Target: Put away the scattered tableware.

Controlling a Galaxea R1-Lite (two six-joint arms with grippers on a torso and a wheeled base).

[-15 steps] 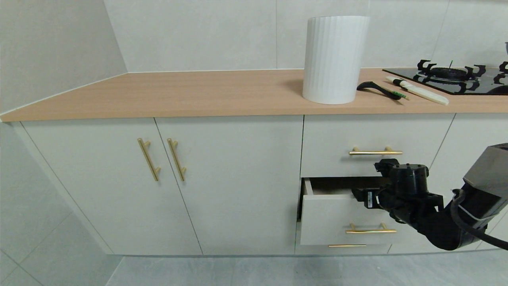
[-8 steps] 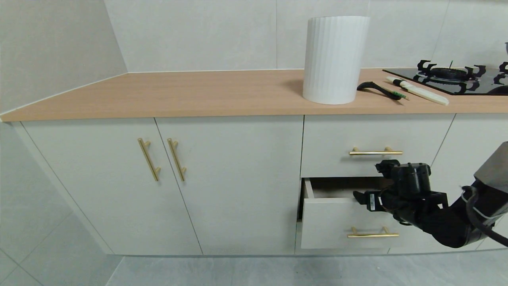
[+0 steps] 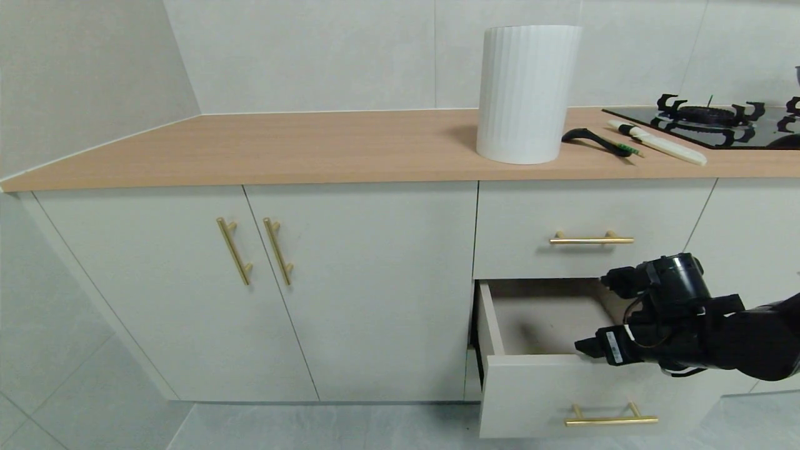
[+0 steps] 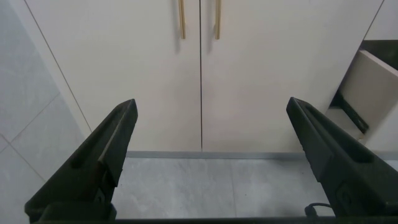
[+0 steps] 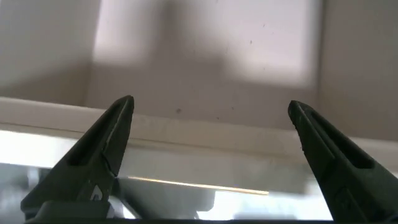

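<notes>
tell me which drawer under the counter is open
The lower drawer, just below the top drawer: its front stands out from the cabinet and its inside shows, with the right gripper at its front edge. The top drawer sits flush and shut.

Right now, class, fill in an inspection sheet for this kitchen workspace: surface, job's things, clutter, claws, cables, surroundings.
Surface: wooden countertop, utensils lying at its hob end.
Job's things: black-handled utensil, green-tipped sticks and white utensil lie loose beside the white ribbed canister; middle drawer stands pulled out.
Clutter: nothing seen.
Claws: right claw open, at the drawer's front edge; left claw open, facing the cabinet doors.
Cables: thin lead looped at the right wrist.
Surroundings: tiled wall, grey floor tiles, gas hob.
</notes>
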